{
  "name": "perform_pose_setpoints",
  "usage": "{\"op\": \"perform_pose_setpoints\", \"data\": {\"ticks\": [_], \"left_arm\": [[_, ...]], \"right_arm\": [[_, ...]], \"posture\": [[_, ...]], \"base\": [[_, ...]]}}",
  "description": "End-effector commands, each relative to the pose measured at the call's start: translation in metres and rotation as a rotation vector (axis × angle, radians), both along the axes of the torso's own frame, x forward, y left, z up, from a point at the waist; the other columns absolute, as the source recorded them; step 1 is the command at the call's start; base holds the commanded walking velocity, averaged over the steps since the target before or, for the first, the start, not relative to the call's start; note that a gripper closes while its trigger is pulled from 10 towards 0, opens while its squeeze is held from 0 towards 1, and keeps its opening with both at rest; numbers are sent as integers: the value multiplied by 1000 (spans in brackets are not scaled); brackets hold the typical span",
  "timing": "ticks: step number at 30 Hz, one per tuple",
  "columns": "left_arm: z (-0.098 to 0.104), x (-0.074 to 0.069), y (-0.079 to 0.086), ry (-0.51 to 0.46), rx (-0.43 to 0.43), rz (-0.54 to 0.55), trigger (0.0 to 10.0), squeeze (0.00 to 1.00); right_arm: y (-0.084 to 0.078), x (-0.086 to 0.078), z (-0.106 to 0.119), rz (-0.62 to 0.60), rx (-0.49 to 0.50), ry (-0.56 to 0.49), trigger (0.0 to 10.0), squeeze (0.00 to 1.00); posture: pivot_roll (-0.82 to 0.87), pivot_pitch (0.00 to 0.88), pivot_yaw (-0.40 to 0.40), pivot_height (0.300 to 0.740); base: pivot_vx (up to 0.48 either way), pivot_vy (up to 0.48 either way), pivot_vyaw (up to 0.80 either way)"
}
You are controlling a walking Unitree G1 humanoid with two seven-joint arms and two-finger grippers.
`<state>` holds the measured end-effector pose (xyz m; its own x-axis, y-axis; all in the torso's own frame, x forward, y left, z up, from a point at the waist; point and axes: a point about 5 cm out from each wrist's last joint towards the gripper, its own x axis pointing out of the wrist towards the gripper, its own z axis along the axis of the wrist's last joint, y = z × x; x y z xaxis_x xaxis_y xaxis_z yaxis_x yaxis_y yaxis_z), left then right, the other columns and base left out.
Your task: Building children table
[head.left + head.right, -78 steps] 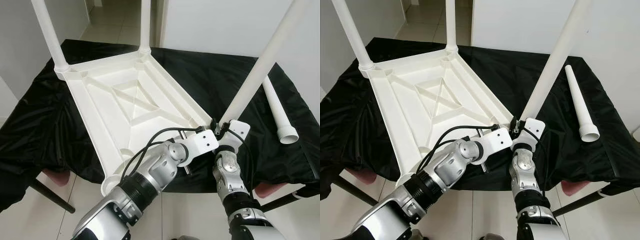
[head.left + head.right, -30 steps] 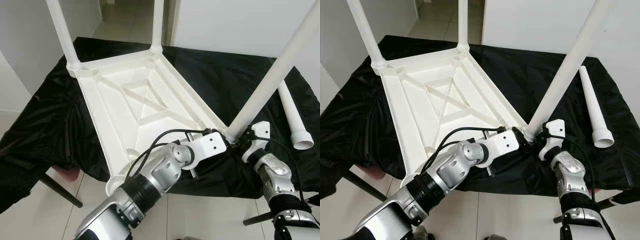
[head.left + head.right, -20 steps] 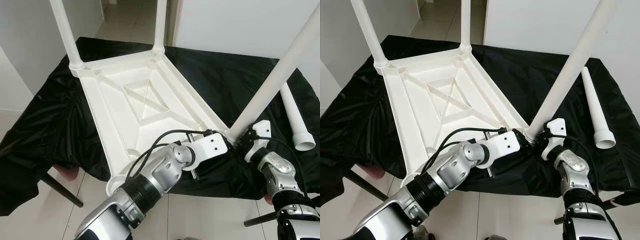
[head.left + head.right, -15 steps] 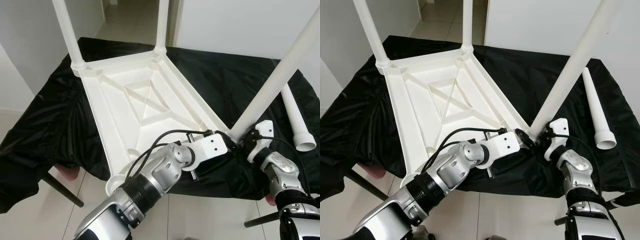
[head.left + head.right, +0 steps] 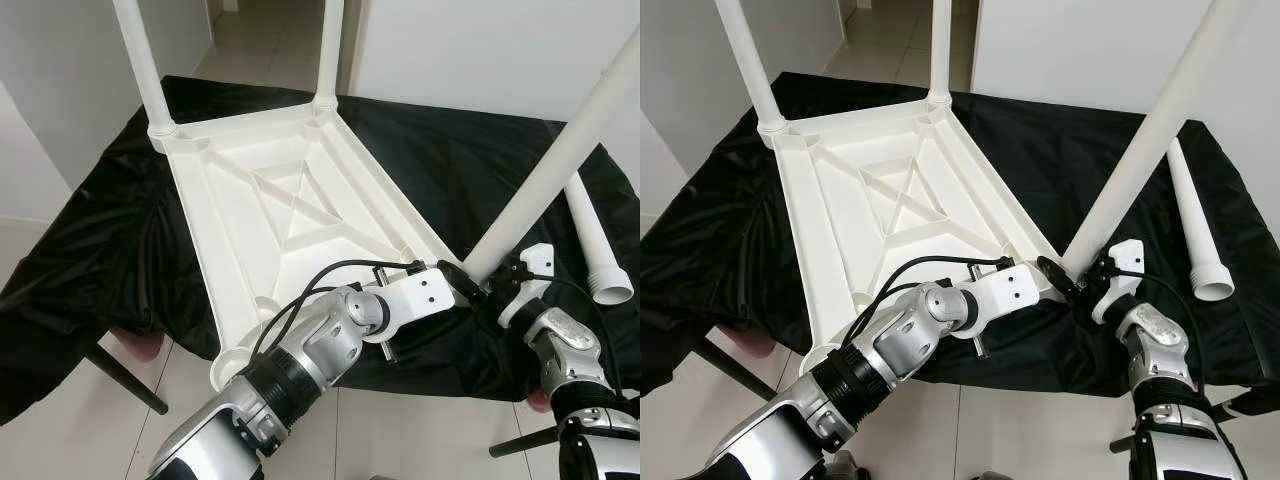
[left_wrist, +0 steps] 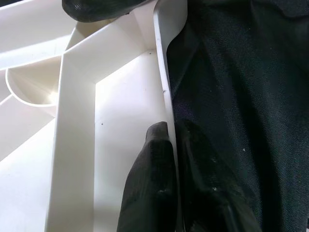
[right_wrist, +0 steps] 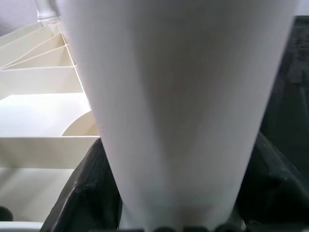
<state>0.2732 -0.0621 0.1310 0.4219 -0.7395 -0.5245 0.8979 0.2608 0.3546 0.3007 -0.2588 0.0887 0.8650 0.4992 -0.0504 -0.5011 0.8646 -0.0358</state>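
Now, upturned white tabletop point(image 5: 270, 210) on black cloth point(image 5: 100, 240), left gripper point(image 6: 169, 145) pinched shut on its near rim, right gripper point(image 7: 164, 212) clasping the slanted leg point(image 5: 560, 160) at its corner socket, three legs fitted, a fourth loose leg point(image 5: 590, 240) beside the tabletop.

A black cloth point(image 5: 90, 250) drapes the work surface, crumpled and sagging over its edge at 8 o'clock. Below it at 7 o'clock a dark leg point(image 5: 122, 378) slants down to the pale tiled floor point(image 5: 185, 385). White walls point(image 5: 470, 50) stand at 12 and 10 o'clock.
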Motion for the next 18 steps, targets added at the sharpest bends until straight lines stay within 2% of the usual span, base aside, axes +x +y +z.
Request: {"op": "perform_pose_setpoints", "data": {"ticks": [1, 2, 7, 9, 11, 18], "left_arm": [[-4, -3, -2, -1, 36, -20, 10000, 0], [-5, -3, -2, -1, 37, -20, 10000, 0], [-5, -3, -2, -2, 38, -22, 10000, 0], [-5, -3, -2, -2, 38, -22, 10000, 0], [-5, -3, -1, -3, 39, -24, 10000, 0], [-6, -3, -1, -3, 43, -25, 10000, 0]], "right_arm": [[12, -26, -50, 4, 49, 218, 0, 0], [16, -26, -51, -10, 44, 213, 10000, 0], [27, -22, -52, -62, 35, 180, 10000, 0], [27, -22, -52, -62, 35, 180, 10000, 0], [33, -18, -52, -126, 28, 164, 10000, 0], [45, -12, -52, -215, 26, 145, 10000, 0]], "posture": [[0, 34, 9, 740], [-1, 33, 9, 740], [-1, 29, 7, 740], [-1, 29, 7, 740], [1, 26, 7, 740], [1, 20, 6, 740]], "base": [[0, 0, 0], [0, 0, 0], [0, 0, 0], [0, 0, 0], [0, 0, 0], [0, 0, 0]]}}
